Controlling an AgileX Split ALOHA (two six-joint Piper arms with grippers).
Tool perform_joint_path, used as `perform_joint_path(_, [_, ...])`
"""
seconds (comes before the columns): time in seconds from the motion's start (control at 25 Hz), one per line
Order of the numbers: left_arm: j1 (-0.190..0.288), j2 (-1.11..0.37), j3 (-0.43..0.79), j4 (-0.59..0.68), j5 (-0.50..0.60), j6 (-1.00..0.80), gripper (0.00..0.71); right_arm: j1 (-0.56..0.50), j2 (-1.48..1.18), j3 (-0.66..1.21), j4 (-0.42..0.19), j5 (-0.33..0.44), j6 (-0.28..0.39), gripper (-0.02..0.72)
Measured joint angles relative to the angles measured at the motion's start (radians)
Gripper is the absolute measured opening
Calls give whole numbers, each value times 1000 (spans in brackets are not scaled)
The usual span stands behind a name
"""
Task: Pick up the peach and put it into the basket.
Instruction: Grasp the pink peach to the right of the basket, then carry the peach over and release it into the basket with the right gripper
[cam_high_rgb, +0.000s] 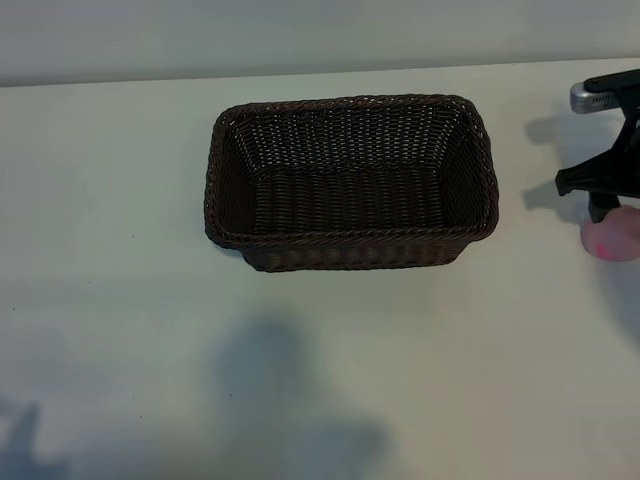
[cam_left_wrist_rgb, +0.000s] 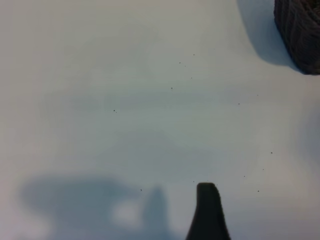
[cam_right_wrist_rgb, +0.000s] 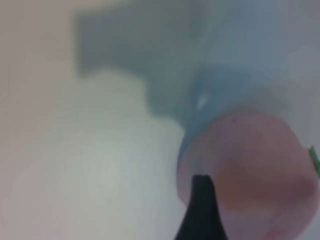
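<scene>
Hovering wide open over the peach (cam_high_rgb: 612, 236), the right gripper (cam_high_rgb: 606, 196) grips nothing. Peach sits right of the basket (cam_high_rgb: 350, 240); probably light, smooth, roll-prone: grip its widest girth. Left gripper (cam_left_wrist_rgb: 207, 212) idles open.

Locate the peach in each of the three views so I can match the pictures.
Exterior view: the peach sits at the right edge, just below the right gripper, apart from the basket.
Left wrist view: not in it; only a basket corner shows.
Right wrist view: it fills the lower right, beside a dark fingertip.
Shared landmark: the white table.
</scene>
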Motion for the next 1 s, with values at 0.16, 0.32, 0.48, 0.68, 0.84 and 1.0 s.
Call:
perform_joint_path(0.16, [0, 0, 0, 0, 0, 0, 539, -5, 26, 0, -8, -27, 27, 446])
perform_joint_path(0.32, [0, 0, 0, 0, 0, 0, 539, -14, 48, 0, -31, -33, 62, 237])
perform_joint_path(0.48, [0, 0, 0, 0, 0, 0, 539, -14, 57, 0, -38, -36, 68, 58])
perform_joint_path(0.68, [0, 0, 0, 0, 0, 0, 539, -14, 43, -1, -38, -28, 70, 45])
perform_joint_path(0.84, [0, 0, 0, 0, 0, 0, 539, -14, -13, -4, -34, 0, 70, 45])
perform_joint_path(1.0, [0, 0, 0, 1, 0, 0, 539, -14, -119, -4, -34, 9, 70, 45])
